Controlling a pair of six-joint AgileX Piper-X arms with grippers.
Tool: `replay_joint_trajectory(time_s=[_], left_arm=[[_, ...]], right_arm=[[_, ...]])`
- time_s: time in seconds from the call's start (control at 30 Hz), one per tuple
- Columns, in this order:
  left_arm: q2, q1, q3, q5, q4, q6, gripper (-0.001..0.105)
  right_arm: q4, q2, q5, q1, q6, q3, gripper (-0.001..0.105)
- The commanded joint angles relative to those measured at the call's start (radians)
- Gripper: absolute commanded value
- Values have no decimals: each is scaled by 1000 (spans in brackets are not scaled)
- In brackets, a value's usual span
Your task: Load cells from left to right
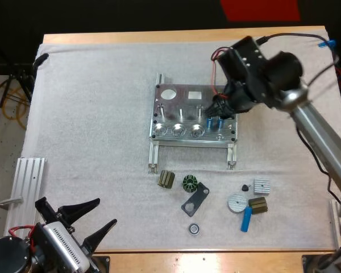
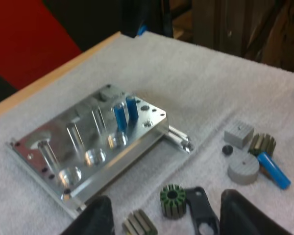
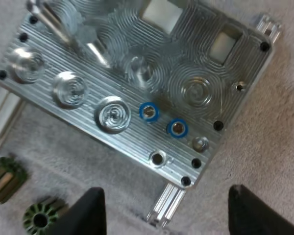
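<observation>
Our right fingers (image 3: 250, 208) stand apart above the right end of the fixture (image 1: 184, 96), where two blue cells (image 3: 148, 112) sit upright in neighbouring holes. Our left fingers (image 1: 85, 206), also apart, hover at the near-left corner of the desk (image 1: 159, 37); a third cell (image 1: 246, 219) lies on the mat (image 1: 91, 114).

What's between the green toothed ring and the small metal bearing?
A flat black bracket lies between them, seen in the high view.
</observation>
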Motion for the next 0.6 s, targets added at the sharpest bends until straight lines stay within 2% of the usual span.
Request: replay_joint_trajectory(time_s=[0.0, 0.23, 0.33, 0.57], left_arm=[[-7, 0, 0, 5, -31, -3, 47], [-7, 0, 0, 5, -37, -3, 47], [-5, 0, 0, 12, -37, -3, 47], [54, 0, 0, 135, -37, -3, 47]], right_arm=[[6, -46, -5, 15, 20, 27, 54], [4, -243, 19, 104, 120, 197, 54], [4, -338, 92, 163, 210, 289, 54], [4, -565, 96, 292, 470, 560, 54]])
